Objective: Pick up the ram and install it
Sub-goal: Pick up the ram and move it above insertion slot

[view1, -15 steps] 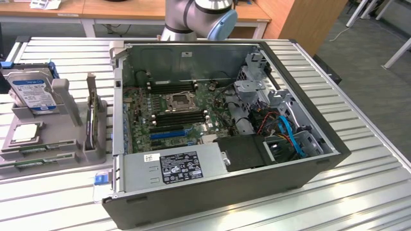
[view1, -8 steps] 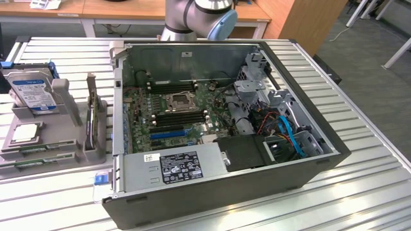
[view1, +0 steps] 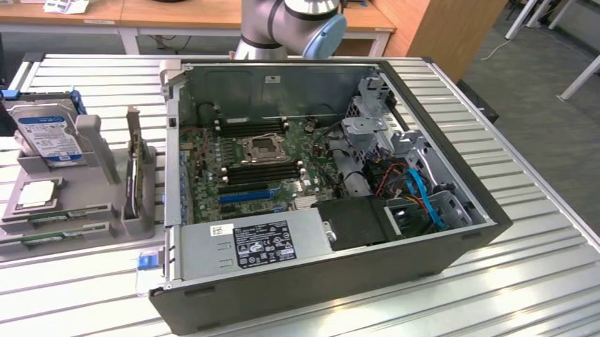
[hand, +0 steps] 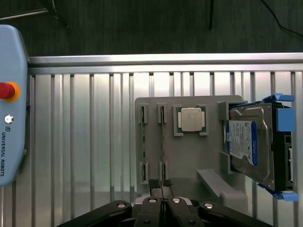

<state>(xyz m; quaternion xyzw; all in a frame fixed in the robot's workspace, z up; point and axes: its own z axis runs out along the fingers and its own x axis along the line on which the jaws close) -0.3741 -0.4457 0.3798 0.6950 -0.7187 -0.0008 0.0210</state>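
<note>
Grey holder (hand: 189, 156) with two ram sticks (hand: 163, 139), a processor chip (hand: 191, 118) and a hard drive (hand: 248, 144), fingers (hand: 154, 182) pressed together over it

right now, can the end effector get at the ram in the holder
Probably yes. The ram stands on edge in the holder, open from above; the end effector hangs in line with it, and nothing lies between them.

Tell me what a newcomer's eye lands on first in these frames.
The open computer case in the middle of the exterior view, its motherboard bare, draws the eye first. On the exterior view's left sits a grey parts holder with a blue-labelled hard drive, a silver processor chip and ram sticks. In the wrist view the hand hangs over that holder, near the ram sticks.
</note>
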